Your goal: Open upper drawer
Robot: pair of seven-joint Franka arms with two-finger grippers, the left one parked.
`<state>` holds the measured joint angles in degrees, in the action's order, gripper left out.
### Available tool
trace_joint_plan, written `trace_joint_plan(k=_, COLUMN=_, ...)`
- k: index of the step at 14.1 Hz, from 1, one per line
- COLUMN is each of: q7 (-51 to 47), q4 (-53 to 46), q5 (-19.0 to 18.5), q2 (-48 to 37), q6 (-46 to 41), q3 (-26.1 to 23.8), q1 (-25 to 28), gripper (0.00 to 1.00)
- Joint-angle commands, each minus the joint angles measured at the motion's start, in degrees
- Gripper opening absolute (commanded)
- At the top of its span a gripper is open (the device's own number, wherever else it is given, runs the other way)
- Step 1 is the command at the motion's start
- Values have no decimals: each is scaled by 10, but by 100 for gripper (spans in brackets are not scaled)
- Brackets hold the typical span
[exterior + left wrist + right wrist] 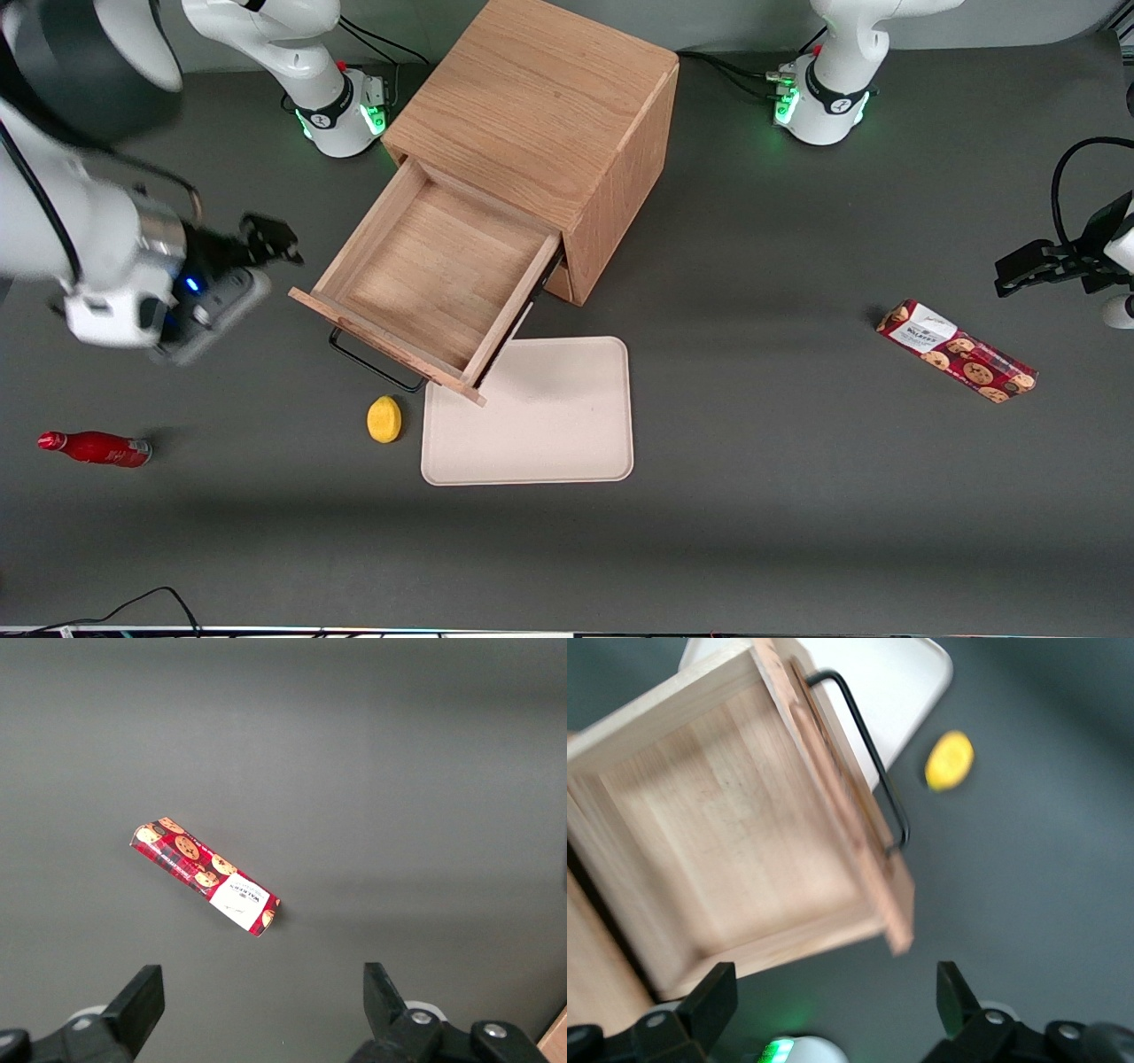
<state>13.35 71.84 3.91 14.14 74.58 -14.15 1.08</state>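
The shallow light-oak upper drawer [434, 275] with its thin black bar handle [873, 762] juts fully from the grainy wooden cabinet [540, 106]. The black two-finger gripper [270, 241], fingers spread, hangs off the drawer's nine o'clock corner, gripping nothing.

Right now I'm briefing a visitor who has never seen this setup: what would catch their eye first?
First, the oak cabinet's upper drawer, pulled far out and empty, its front edge over the beige rectangular tray. Next, the right arm's end effector, open, held apart from the drawer toward the working arm's end. A small yellow lemon lies beside the tray.
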Motion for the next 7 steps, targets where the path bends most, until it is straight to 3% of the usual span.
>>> trace_joint_plan(k=1, q7=-125, q4=150, q5=-10, q2=-139, q6=9, q3=11, q1=1, gripper=100)
trace_joint_plan(k=4, q7=-131, q4=285, q5=28, q2=-269, q6=13, q3=45, q1=-11, gripper=100)
trace_joint_plan(k=5, q7=-123, q4=321, q5=19, q2=-299, q6=24, q3=62, q1=-10, gripper=100)
trace_joint_plan(k=7, q7=-120, q4=309, q5=-51, q2=-280, q6=23, q3=69, q1=-10, gripper=100)
